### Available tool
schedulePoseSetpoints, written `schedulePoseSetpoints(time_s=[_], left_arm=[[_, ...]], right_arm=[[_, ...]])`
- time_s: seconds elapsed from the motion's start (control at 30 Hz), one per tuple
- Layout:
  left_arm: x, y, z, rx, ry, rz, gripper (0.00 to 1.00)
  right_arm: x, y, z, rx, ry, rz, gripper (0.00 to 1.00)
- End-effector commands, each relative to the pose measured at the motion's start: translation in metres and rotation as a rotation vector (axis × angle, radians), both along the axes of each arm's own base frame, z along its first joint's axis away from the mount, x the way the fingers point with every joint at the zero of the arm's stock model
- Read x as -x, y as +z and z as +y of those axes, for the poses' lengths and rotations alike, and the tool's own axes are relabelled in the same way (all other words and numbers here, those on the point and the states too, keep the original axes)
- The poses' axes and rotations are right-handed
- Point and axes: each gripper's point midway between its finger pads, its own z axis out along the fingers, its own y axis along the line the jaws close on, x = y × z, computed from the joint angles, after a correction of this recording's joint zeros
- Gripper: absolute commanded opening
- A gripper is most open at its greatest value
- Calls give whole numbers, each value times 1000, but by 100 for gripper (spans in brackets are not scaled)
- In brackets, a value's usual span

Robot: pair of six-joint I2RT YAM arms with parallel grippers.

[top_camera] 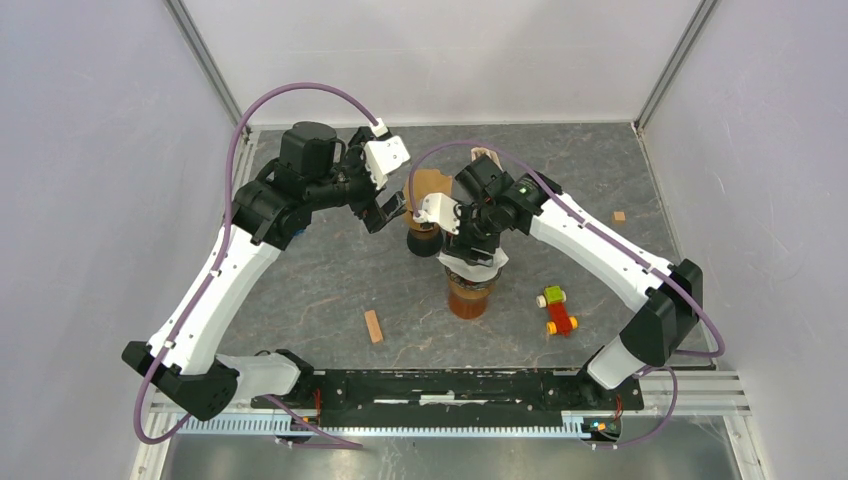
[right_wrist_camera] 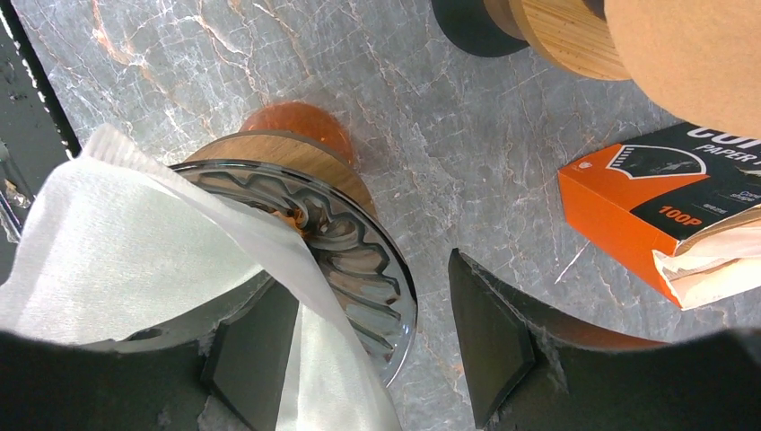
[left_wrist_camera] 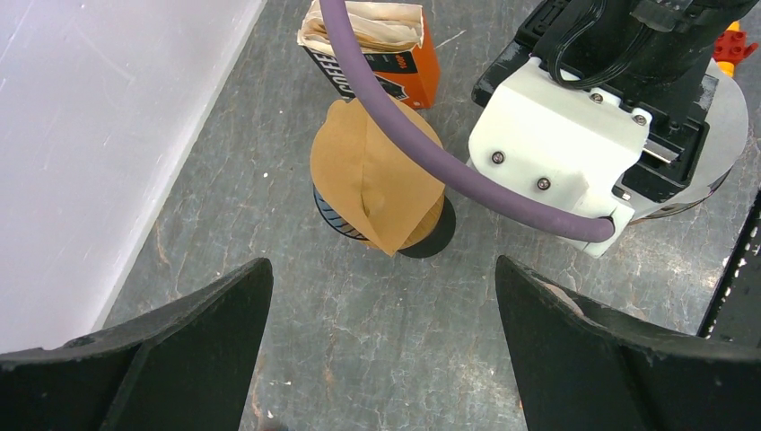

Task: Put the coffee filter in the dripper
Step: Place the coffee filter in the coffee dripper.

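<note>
In the right wrist view, the white coffee filter lies half in the glass dripper at the left of the frame. One side rests against the ribbed wall. The other side spills over the rim toward the lower left. The dripper sits by its wooden collar on an amber carafe in the middle of the surface.

The right pincer hangs directly over it with its 2 fingers spread apart and nothing clamped between them. The lower-left finger is against the paper.

The left pincer is wide open and holds nothing. It looks down on a brown filter that sits on a second, dark stand. An orange filter box is at the top of that frame.

The step in hand looks like seating the white filter. To do it well, I would press the loose side down and inward with 1 finger, following the slope of the cone, so that the paper's point drops to the centre hole. The push should be light and go straight down, because the glass cone only rests on the carafe and a sideways shove could tip it. The fingers should stay apart so the paper is not dragged back out when they lift. The left pincer could steady the collar.
</note>
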Motion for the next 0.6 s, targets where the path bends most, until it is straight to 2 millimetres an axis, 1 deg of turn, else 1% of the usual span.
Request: schedulePoseSetpoints(time_s=[0.0,0.17,0.3,0.4,0.57], left_arm=[[3,13,-3,52,-9,-19,100],[3,11,-4,49,-11,-16,100],[2,12,-3,49,-11,-19,100],[2,11,-3,48,-11,-19,100],[3,12,-3,50,-12,-19,100]], right_arm=[[2,13,4,-38,13,-14,68],[3,32,9,-81,23,-24,68],[2,37,8,-86,20,-38,68],[3,31,7,-82,17,-28,68],[2,3,6,-43,4,2,68]])
